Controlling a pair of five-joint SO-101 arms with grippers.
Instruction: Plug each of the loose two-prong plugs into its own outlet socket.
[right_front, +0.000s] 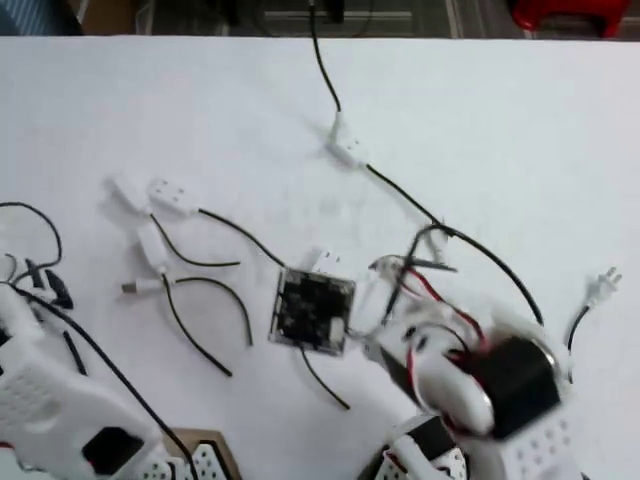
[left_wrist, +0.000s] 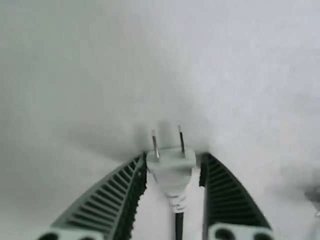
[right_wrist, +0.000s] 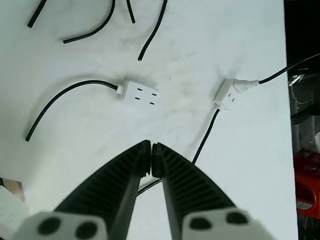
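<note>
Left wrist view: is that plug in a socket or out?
Out: the plug is held in the left gripper, both prongs bare.

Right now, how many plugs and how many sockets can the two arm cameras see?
Plugs: 2, one loose in the left gripper, one plugged in.
Sockets: 2, one free, one taken.
Total: 4.

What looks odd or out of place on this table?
The white outlet trails a black cord that ends free on the table, apparently cut rather than wired to anything. Other loose cord ends lie nearby.
</note>
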